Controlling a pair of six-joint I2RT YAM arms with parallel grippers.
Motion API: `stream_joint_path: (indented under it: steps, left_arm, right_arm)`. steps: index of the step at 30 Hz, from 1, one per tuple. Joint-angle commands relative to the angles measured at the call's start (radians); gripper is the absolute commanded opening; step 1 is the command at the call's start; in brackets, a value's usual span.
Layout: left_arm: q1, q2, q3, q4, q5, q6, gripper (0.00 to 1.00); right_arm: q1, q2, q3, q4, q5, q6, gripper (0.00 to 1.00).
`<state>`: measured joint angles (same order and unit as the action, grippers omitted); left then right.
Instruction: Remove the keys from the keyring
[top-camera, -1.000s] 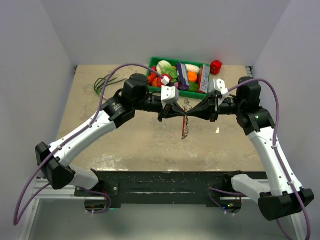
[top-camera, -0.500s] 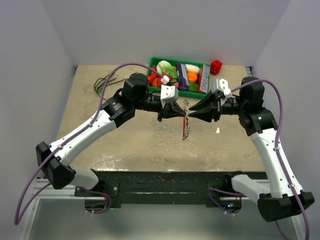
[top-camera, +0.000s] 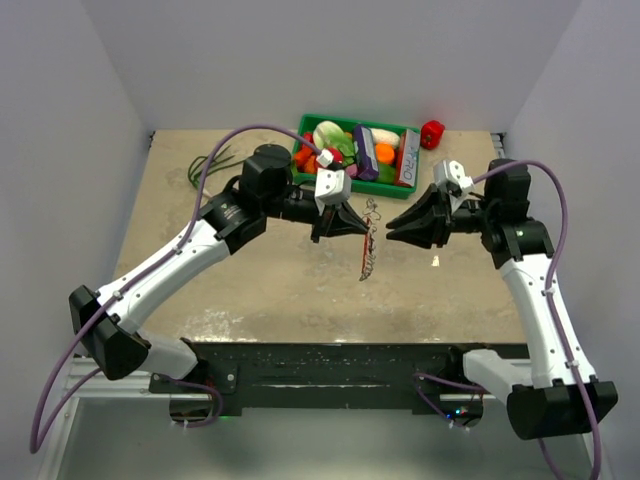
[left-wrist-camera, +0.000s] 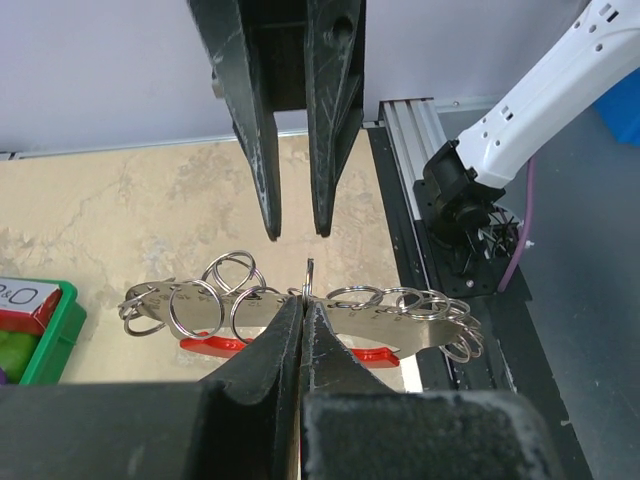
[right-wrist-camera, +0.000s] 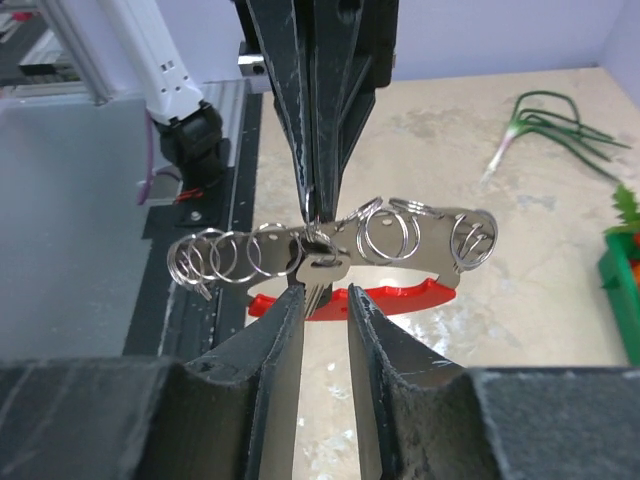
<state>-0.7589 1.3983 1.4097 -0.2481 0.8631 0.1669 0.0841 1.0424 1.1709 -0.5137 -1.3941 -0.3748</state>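
My left gripper (top-camera: 360, 230) is shut on a thin silvery ring of the keyring (top-camera: 368, 245) and holds the bunch above the table. In the left wrist view (left-wrist-camera: 303, 298) the bunch is a flat silvery strip with several split rings (left-wrist-camera: 300, 305) and a red curved tag (left-wrist-camera: 210, 345) behind it. One silvery key (right-wrist-camera: 322, 272) hangs from the ring under the left gripper (right-wrist-camera: 312, 205). My right gripper (top-camera: 392, 228) is open and empty, just right of the bunch. In its own view (right-wrist-camera: 325, 298) the key hangs in line with the gap, untouched. It also shows open in the left wrist view (left-wrist-camera: 297, 232).
A green basket (top-camera: 360, 120) of toy vegetables stands at the back of the table, with a red toy pepper (top-camera: 432, 133) to its right. A green onion (top-camera: 210, 165) lies at the back left. The basket corner (left-wrist-camera: 58, 325) is near the bunch.
My right gripper has opened, let go of the bunch and drawn back to the right. My left gripper still holds the ring, shifted slightly left.
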Motion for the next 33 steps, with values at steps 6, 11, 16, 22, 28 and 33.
stream_joint_path:
  steps: [6, 11, 16, 22, 28, 33]
  left_arm:
    - [0.012, -0.016, 0.026, 0.049, 0.079, -0.021, 0.0]
    - [0.01, -0.009, 0.031, 0.05, 0.088, -0.023, 0.0]
    - [0.012, 0.002, 0.031, 0.055, 0.094, -0.029, 0.0]
    - [0.012, 0.013, 0.038, 0.058, 0.096, -0.033, 0.0]
    - [0.012, 0.016, 0.034, 0.059, 0.088, -0.03, 0.0]
    - [0.01, 0.022, 0.034, 0.061, 0.065, -0.029, 0.0]
  right_arm:
    - [0.006, 0.087, 0.024, -0.271, -0.131, -0.266, 0.34]
    - [0.039, 0.107, 0.024, -0.292, -0.131, -0.303, 0.37]
    - [0.066, 0.128, 0.047, -0.298, -0.146, -0.303, 0.38]
    - [0.072, 0.209, 0.142, -0.531, -0.171, -0.512, 0.41]
    - [0.074, 0.243, 0.184, -0.614, -0.198, -0.598, 0.41]
    - [0.086, 0.226, 0.185, -0.612, -0.204, -0.587, 0.42]
